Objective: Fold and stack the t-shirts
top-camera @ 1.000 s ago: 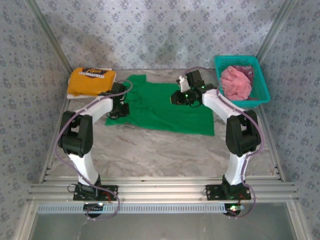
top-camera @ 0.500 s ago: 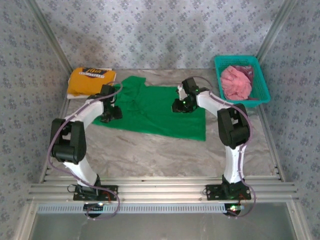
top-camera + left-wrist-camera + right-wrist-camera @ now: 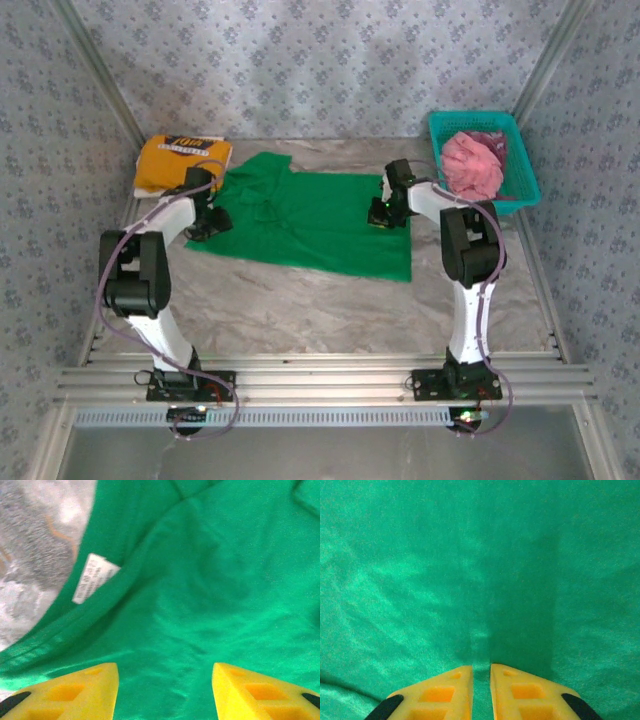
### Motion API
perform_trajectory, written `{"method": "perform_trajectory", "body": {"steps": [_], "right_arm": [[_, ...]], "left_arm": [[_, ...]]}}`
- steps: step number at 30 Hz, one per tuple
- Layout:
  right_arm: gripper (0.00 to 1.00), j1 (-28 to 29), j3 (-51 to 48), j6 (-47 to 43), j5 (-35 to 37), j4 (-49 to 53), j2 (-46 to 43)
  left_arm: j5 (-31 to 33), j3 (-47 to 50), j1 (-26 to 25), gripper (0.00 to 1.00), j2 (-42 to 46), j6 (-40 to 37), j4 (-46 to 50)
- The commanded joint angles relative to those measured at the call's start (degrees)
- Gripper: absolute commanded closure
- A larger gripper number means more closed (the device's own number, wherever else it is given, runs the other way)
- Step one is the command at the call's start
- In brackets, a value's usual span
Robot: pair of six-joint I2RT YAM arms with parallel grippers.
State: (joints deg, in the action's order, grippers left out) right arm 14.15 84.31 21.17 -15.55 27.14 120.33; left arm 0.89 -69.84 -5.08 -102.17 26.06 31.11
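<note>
Our left claw point(image 3: 205, 224) hangs released, jaws apart, just above the collar end of the green t-shirt point(image 3: 310, 230), arm reaching forward with the wrist pitched down. The shirt lies spread on the surface point(image 3: 300, 300), its long axis running left to right between both arms. Our right claw point(image 3: 386, 212), reaching likewise, is closing just above the cloth near the hem end.

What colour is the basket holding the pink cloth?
Teal basket, seen best from the top external view.
</note>
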Motion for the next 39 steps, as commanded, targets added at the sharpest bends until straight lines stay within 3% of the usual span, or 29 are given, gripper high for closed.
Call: {"method": "perform_trajectory", "body": {"steps": [1, 4, 6, 9, 14, 17, 20, 23, 28, 36, 39], "right_arm": [[0.85, -0.2, -2.3, 2.6, 1.1, 0.7, 1.4], [0.91, -0.5, -4.6, 3.5, 1.4, -1.9, 0.5], [0.92, -0.6, -4.3, 3.5, 1.3, -1.8, 1.1], [0.92, -0.5, -4.4, 3.8, 0.5, -2.4, 1.7], [0.92, -0.5, -5.2, 3.7, -0.2, -3.1, 1.2], [0.92, -0.6, -5.7, 3.5, -0.4, -3.3, 0.8], [0.92, -0.8, -6.2, 3.4, -0.5, -3.3, 0.5], [0.92, -1.0, -6.2, 3.4, -0.5, -3.4, 0.5], [0.92, -1.2, -6.2, 3.3, -0.4, -3.3, 0.4], [0.91, -1.4, -6.1, 3.3, -0.4, -3.1, 0.4], [0.91, -1.5, -6.2, 3.4, -0.4, -3.1, 0.5]], "left_arm": [[-0.8, -1.2, -3.3, 0.56, 2.2, 2.8, -2.9], [-1.8, -4.0, -6.6, 0.63, 2.0, 4.0, -4.2], [-6.2, -6.4, -7.3, 0.68, -0.9, 5.5, -5.6], [-8.3, -11.3, -8.3, 0.56, -6.6, 5.5, -5.4], [-8.0, -18.2, -8.5, 0.51, -14.3, 4.7, -3.8], [-5.8, -20.9, -8.6, 0.38, -16.7, 4.3, -1.6], [-5.2, -21.7, -8.8, 0.39, -17.8, 4.3, -1.0], [-5.3, -21.6, -9.4, 0.49, -18.5, 4.6, -1.0], [-5.3, -20.6, -10.4, 0.8, -18.7, 5.2, -1.9], [-6.4, -21.2, -11.0, 1.0, -18.4, 5.6, -1.7], [-6.9, -22.1, -11.0, 1.0, -18.1, 5.7, -1.5]]}}
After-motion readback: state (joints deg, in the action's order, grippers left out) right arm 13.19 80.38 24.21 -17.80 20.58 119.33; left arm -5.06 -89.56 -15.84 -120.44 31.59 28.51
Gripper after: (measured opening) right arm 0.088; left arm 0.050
